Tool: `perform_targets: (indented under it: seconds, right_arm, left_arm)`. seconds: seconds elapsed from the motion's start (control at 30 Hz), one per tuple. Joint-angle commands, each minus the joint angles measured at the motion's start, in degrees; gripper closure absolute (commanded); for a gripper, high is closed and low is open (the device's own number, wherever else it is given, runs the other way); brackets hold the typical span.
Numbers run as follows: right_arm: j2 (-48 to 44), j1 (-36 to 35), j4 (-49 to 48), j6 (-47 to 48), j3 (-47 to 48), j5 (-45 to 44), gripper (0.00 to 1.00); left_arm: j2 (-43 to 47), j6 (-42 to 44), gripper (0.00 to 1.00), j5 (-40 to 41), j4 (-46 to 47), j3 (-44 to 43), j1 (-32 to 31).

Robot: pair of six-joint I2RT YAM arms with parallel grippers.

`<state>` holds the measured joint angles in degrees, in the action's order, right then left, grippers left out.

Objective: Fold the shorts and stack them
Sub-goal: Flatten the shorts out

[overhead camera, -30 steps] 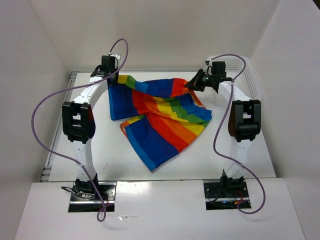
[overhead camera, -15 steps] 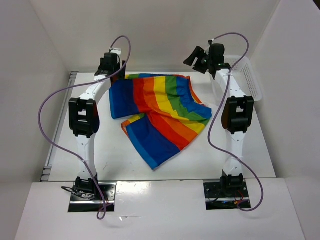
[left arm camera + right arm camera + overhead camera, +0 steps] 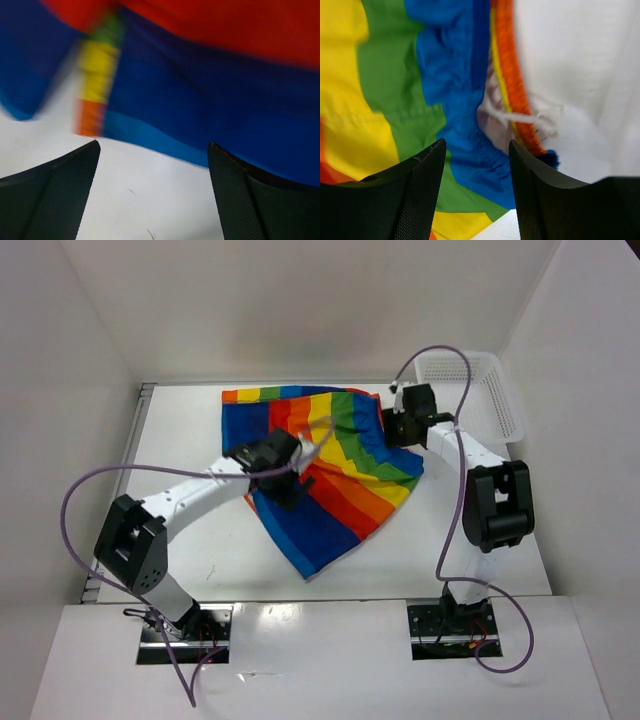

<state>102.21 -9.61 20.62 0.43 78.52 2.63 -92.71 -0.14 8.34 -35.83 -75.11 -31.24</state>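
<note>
- White walls [image 3: 320, 310] box in a smooth white table [image 3: 200, 540] on three sides, with faint scuff marks on the surface near the shorts' lower corner.
- the shorts [image 3: 330, 455] lie spread and partly folded on the table's middle-to-far part. They are soft, thin cloth in broad blue, red, orange, yellow and green stripes, and one blue leg points down toward the arm bases.
- the left arm [image 3: 190, 495], white links with black joints, reaches in low from the shorts' left. Its wrist sits over the cloth's left-middle and hides part of the stripes in the top view.
- the right arm [image 3: 480, 480] bends up along the shorts' right side, its black wrist over the garment's upper right edge.
- a white plastic mesh basket [image 3: 490, 390] stands right of the shorts and apart from them, near the right wall, behind the right arm.
- purple cables [image 3: 75, 490] loop in wide arcs off both arms, one out to the shorts' left and one to their right.
- the left gripper [image 3: 152, 150] has dark, finely textured fingers [image 3: 60, 195] spread wide with nothing between them. It is above bare table at the shorts' blue hem, and that view is blurred.
- the right gripper [image 3: 477, 145] has its jaws apart and grips nothing. It is over the gathered blue waistband, which puckers in small ruffles.
- an orange edge [image 3: 512, 85] borders that waistband, and a thin white drawstring [image 3: 520, 117] lies loosely across it onto the table.
</note>
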Motion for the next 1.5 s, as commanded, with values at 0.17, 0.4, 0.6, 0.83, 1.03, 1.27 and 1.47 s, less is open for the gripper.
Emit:
perform_targets:
  seconds: [0.17,0.4,0.6,0.83,1.03,1.27,1.47]
  right_arm:
    - [3.3,-1.6,-4.7,13.1,-6.8,-9.5,0.46]
    - [-0.2,-3.0,0.1,15.7,-10.6,-1.9,0.79]
    - [-3.8,-6.8,4.9,12.0,-11.3,13.5,1.00]
    - [-3.8,-3.1,4.8,11.8,-7.7,12.1,0.70]
    - [-9.0,-2.6,11.4,23.3,-9.3,19.8,0.54]
    - [-9.1,-2.6,12.5,26.4,-11.6,23.4,0.19]
    - [-6.3,0.9,10.8,25.0,-11.6,22.2,0.19]
  left_arm:
    - [-3.2,0.1,0.01,-3.0,3.6,15.3,-7.4]
    - [-6.7,0.1,0.66,4.0,11.6,20.3,-6.7]
    - [-3.5,0.1,1.00,13.4,16.3,25.5,8.5]
    - [11.5,0.1,0.50,6.7,4.6,24.7,13.8]
    - [15.1,0.1,0.20,-5.8,-12.1,20.9,19.4]
    - [7.5,0.1,0.19,-24.7,-24.2,17.0,26.1]
    - [0.3,0.1,0.18,-23.6,-23.2,17.0,24.4]
